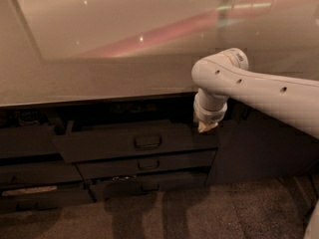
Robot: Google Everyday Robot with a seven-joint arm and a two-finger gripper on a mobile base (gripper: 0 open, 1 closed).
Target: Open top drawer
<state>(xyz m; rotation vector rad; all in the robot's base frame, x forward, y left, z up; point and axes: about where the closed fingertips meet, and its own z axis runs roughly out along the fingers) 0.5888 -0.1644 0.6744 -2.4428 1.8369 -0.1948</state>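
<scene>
Pulling seems the step in hand: the top drawer (109, 144), just under the table (99, 83) edge, stands a little proud of the narrower drawers (109, 168) below. Our pincer (206, 127) hangs at its upper right corner, aside from the bar handle (147, 142); it is shut, but we cannot tell whether it holds anything thin. Next, we judge, comes a steady outward draw. The white arm (264, 91) reaches in from the right, wrist bent down.
</scene>
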